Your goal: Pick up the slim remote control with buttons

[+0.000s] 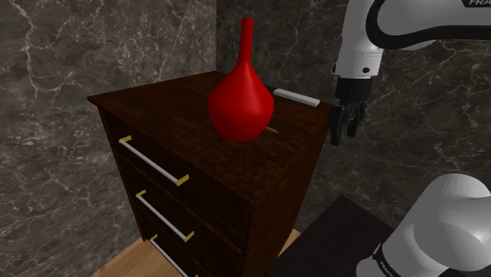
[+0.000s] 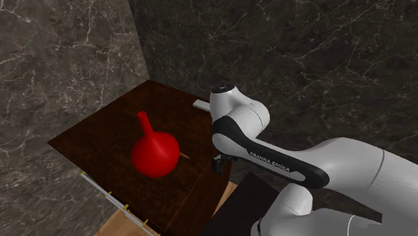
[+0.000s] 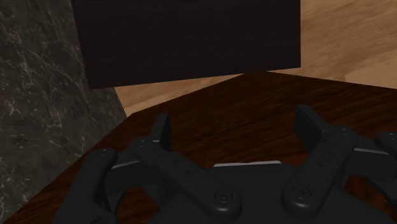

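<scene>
The slim remote control [image 1: 296,97] is drawn plain white and lies flat at the far corner of the dark wooden dresser top [image 1: 157,106], behind the red vase [image 1: 241,102]. In the second exterior view the remote [image 2: 200,104] peeks out beside the arm's white link. My black gripper [image 1: 344,130] hangs past the dresser's edge, off the shoulder view's right of the remote and slightly lower, pointing down. In the wrist view the gripper [image 3: 236,126] is open, its fingers [image 3: 162,130] standing apart with nothing between them, over a dark brown surface.
A tall-necked red vase [image 2: 155,153] stands mid-dresser. The dresser's drawers carry pale bar handles [image 1: 151,163]. Dark marble walls [image 1: 63,47] close in behind. Light wooden floor [image 3: 343,44] and a dark wood panel [image 3: 191,38] lie below the gripper.
</scene>
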